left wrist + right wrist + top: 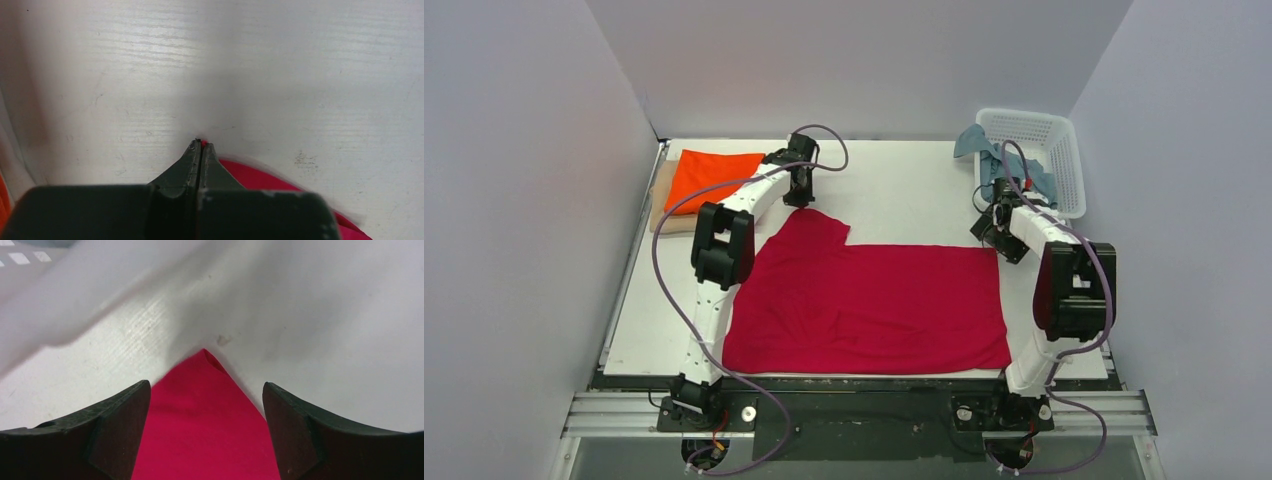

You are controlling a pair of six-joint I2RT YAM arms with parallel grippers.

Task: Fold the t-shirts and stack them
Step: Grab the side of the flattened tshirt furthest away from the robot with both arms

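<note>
Across the middle of the worktop (904, 190) the crimson t-shirt (874, 300) lies spread flat, its long axis running left to right. At its far left corner the left claw (201, 145) is pinched tight on the cloth. The far right corner lies between the wide-apart jaws of the right claw (206, 390), not yet gripped. That claw probably has to close there before the fold.
</note>
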